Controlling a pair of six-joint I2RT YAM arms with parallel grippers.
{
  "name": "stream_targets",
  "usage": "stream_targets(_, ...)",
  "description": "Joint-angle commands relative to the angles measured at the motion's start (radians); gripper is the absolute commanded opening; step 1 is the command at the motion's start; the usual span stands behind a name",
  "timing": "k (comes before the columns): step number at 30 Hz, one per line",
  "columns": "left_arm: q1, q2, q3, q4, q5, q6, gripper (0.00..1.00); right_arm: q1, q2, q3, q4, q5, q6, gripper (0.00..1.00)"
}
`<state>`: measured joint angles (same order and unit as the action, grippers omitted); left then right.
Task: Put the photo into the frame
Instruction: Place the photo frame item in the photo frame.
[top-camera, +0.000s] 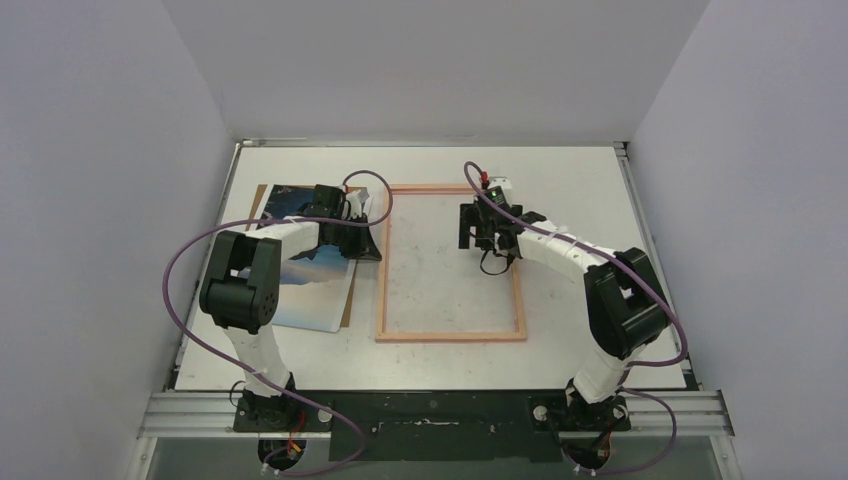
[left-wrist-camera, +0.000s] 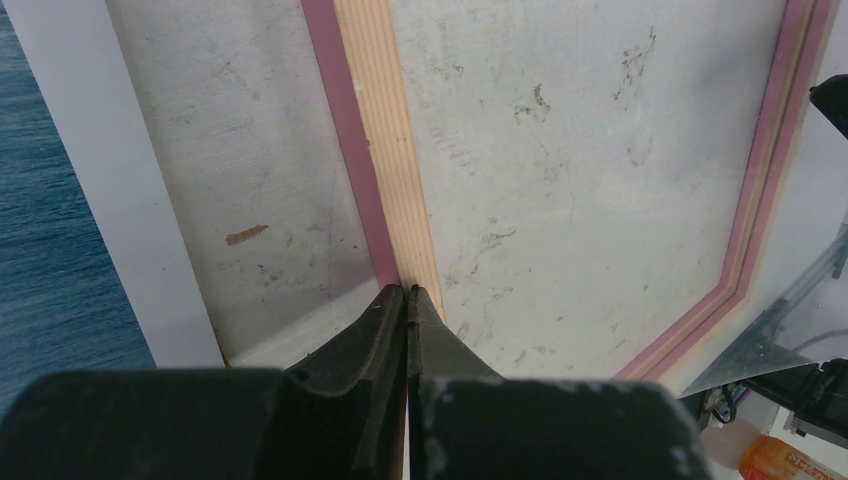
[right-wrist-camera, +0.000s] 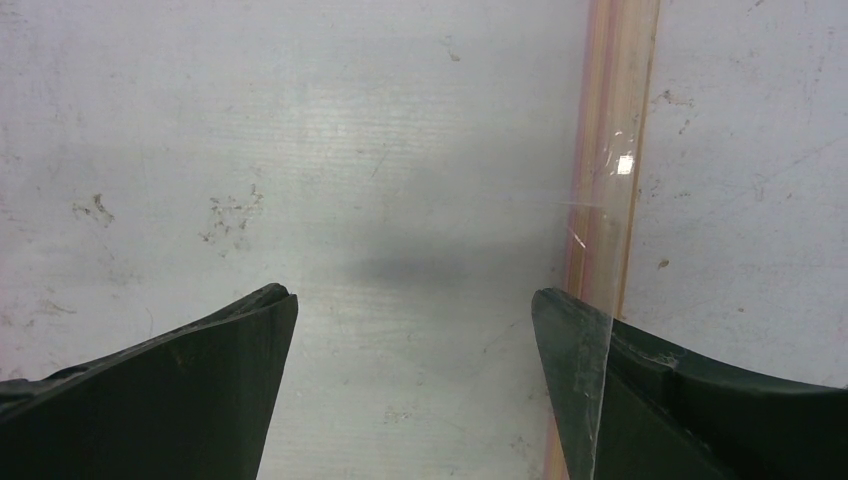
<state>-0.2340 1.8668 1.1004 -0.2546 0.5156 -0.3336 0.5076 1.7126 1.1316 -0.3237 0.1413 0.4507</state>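
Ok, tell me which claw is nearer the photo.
Left. The left claw is at the frame's rail beside the photo; the right claw is across the frame, near its opposite rail.

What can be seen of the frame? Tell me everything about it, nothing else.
The frame is a large rectangle of thin rails, empty inside, lying flat on the table between the arms. Its upward face looks like pale ribbed wood, and a pink strip shows along the rails. The left end effector, shut, has its tips at the left rail, seemingly touching it. The right end effector, open, hangs over the bare area inside, near the right rail; whether it touches cannot be told.
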Motion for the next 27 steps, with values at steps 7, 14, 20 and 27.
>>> stream_targets(7,-0.003,0.006,-0.011,-0.009,-0.011,0.015,0.00,-0.036,-0.064,0.021,0.008,-0.053,-0.026,0.90)
stream_targets(14,-0.004,0.006,-0.009,-0.013,-0.012,0.015,0.00,-0.067,-0.084,0.000,0.021,-0.088,-0.023,0.90)
stream_targets(20,-0.003,0.009,-0.007,-0.012,-0.012,0.015,0.00,-0.086,-0.092,-0.009,0.021,-0.101,-0.027,0.90)
stream_targets(27,-0.004,0.006,-0.010,-0.013,-0.011,0.015,0.00,-0.100,-0.081,-0.012,0.022,-0.110,-0.027,0.90)
